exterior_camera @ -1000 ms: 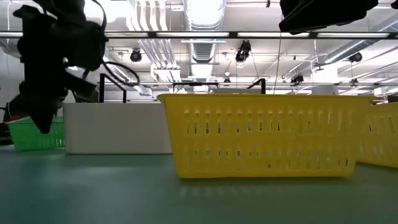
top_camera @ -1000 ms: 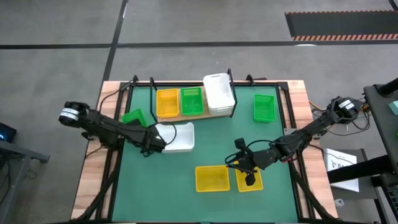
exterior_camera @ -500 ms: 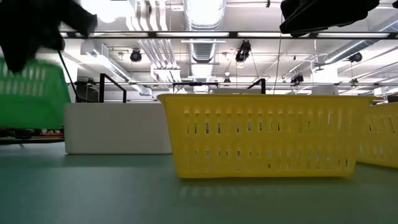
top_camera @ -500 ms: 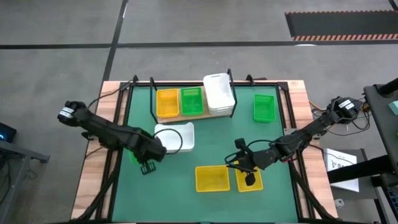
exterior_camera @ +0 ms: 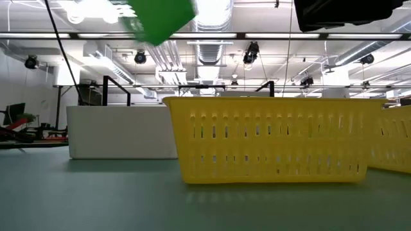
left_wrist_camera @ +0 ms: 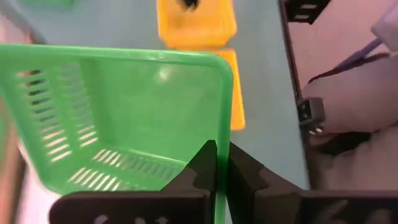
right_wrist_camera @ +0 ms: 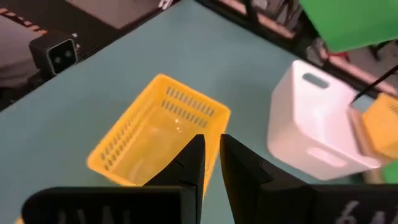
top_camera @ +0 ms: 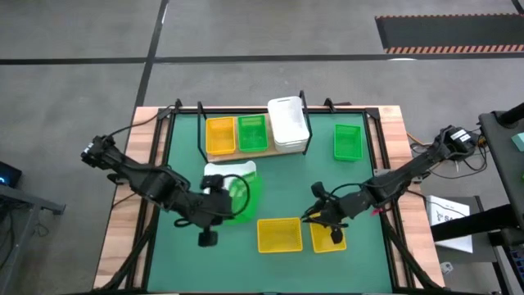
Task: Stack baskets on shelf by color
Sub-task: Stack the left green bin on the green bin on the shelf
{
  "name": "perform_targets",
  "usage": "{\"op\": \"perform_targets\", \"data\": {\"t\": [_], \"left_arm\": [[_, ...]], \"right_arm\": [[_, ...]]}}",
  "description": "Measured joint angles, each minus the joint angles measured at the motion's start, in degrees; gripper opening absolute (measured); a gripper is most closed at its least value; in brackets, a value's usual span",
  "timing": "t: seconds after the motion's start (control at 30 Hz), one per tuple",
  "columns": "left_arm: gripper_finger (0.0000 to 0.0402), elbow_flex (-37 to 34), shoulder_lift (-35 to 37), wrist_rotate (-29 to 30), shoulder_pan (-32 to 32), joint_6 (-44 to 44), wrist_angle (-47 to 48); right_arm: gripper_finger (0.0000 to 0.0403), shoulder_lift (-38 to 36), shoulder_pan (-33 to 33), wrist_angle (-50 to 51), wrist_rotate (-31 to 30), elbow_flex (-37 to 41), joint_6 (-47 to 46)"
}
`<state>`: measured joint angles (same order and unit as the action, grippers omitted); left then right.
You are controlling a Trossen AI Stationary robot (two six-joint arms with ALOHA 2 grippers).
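Our left gripper (left_wrist_camera: 216, 163) has its fingers pressed together on the rim of a green basket (top_camera: 243, 199), pinching the thin wall edge-on and holding the basket in the air above the green mat (top_camera: 286, 176), partly over the loose white basket (top_camera: 232, 172). A rim grip, we judge, is the only hold these shallow trays offer to narrow fingers, and it leaves the bottom free to drop into another basket.

The shelf (top_camera: 214, 153) runs along the far edge of the mat. On it sit one yellow basket (top_camera: 219, 134), one green shelf basket (top_camera: 251, 132) just beside it, and a white stack (top_camera: 287, 124) at the end. We take the carried basket to be bound for the green one there, so colours pile on their own kind.

Our right gripper (right_wrist_camera: 211, 158) hovers over the front of the mat with its fingers nearly together, only a slim gap between them, and nothing visible in that gap. From the high view it sits over the smaller-looking yellow basket (top_camera: 330, 238), with a second yellow basket (top_camera: 279, 234) just beside it; in its wrist view a yellow basket lies beyond the fingertips. Whether it touches a rim we cannot tell.

A further green basket (top_camera: 347, 141) waits on the mat, right of the shelf.
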<state>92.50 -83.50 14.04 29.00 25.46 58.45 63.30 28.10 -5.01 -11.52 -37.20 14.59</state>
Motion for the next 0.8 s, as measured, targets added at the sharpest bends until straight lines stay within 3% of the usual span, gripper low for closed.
{"op": "perform_targets", "data": {"t": [0.1,0.23,0.4,0.57,0.8], "left_arm": [[0.0000,1.3,-1.9,2.4,-1.6,-8.9,-2.5],[0.0000,2.1,-4.3,4.5,-5.7,-14.5,-3.1],[0.0000,2.0,-6.6,16.2,-13.0,-18.1,-2.4],[0.0000,1.9,-9.4,16.2,-21.0,-25.9,-1.5],[0.0000,1.8,-14.0,10.3,-32.7,-25.8,-1.2]], "right_arm": [[0.0043,-4.7,-1.0,0.5,0.0,1.6,1.2],[0.0043,-13.1,-1.4,1.7,-0.1,4.0,1.5],[0.0043,-22.6,-1.4,1.6,-0.5,7.7,3.3],[0.0043,-28.8,-1.5,1.7,-1.1,10.0,6.3],[0.0043,-32.0,-1.5,5.2,-2.2,10.1,6.1]]}}
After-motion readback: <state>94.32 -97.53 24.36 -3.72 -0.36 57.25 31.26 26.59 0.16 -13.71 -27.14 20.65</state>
